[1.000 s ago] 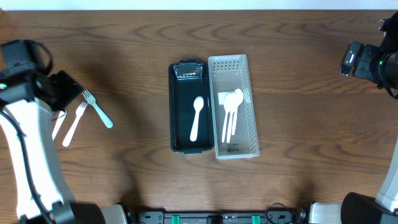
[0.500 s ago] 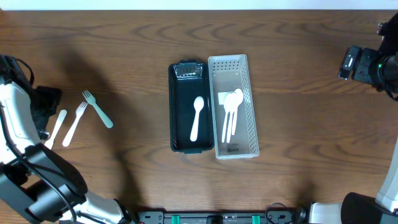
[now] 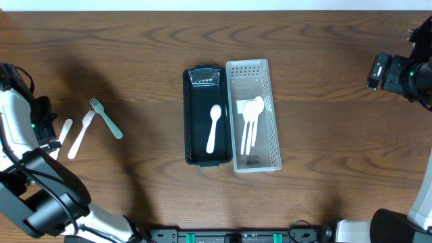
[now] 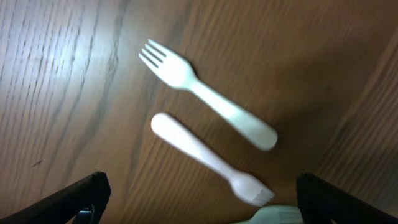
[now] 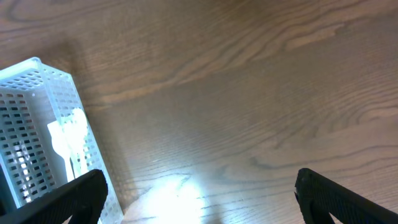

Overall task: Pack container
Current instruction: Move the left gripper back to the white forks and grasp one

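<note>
Black container (image 3: 188, 138), one spoon (image 3: 213, 127) inside, pressed against a white basket (image 3: 275, 138) with maybe three spoons (image 3: 251, 121). Forks (image 3: 81, 133) far left below left gripper (image 4: 199, 194), jaws spread; right gripper (image 5: 199, 194) spread too, far right.

The white-and-black left arm (image 3: 15, 138) stands at the far left edge of the overhead view, its links folded back toward the base at the lower left. The black two-fingered left end effector (image 4: 202, 199) has its jaws fully apart and holds nothing. In its wrist view only the dark fingertips (image 4: 87, 196) show, one at each lower corner. The black-wristed right arm (image 3: 413, 74) reaches in from the far right edge. The black right end effector (image 5: 202, 199) is likewise spread wide and empty, with one finger at each lower corner of its wrist view.
</note>
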{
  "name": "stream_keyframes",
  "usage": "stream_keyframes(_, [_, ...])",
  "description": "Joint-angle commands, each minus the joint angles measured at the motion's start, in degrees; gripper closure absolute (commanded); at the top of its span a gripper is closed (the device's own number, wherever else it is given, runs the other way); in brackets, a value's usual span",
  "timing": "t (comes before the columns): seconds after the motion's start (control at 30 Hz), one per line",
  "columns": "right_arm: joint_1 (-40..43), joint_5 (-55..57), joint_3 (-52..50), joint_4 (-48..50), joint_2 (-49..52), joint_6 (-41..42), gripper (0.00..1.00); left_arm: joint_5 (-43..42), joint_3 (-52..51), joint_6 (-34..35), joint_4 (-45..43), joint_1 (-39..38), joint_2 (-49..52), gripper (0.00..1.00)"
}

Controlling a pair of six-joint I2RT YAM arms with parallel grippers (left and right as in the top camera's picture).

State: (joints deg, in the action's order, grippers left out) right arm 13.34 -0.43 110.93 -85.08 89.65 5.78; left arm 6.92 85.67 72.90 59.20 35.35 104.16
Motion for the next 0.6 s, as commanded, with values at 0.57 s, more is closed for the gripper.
stream_keyframes(0.57, [0.5,0.2,-0.1,-1.5,0.0,-0.7,0.01,2.6,-13.7,4.4,-12.9,5.4,1.4,0.02])
